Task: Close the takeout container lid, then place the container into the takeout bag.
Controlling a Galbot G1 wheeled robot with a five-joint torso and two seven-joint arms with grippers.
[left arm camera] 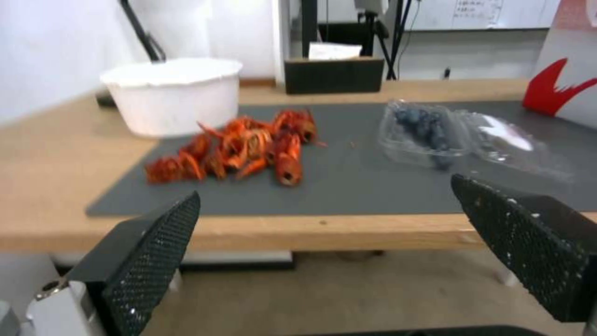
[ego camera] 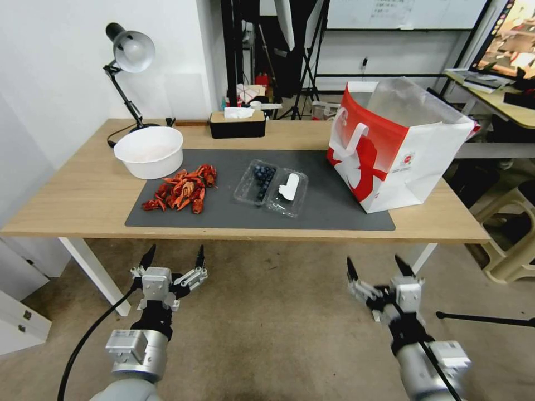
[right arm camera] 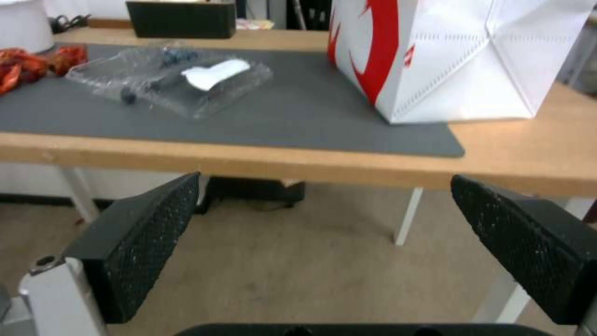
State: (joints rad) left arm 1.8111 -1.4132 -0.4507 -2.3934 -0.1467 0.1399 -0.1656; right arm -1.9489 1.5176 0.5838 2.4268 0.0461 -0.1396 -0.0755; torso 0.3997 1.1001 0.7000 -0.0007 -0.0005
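Takeout container [ego camera: 271, 187] lies splayed open on the grey mat [ego camera: 334, 206] of the worktop [ego camera: 67, 195], blueberries in one half, the lid [ego camera: 288, 191] with its white sticker beside it. Just right stands the takeout bag [ego camera: 398, 147], its inside hidden. Left tool [ego camera: 173, 257] and right tool [ego camera: 375, 266] are held in front of the worktop edge, spread wide, holding nothing.
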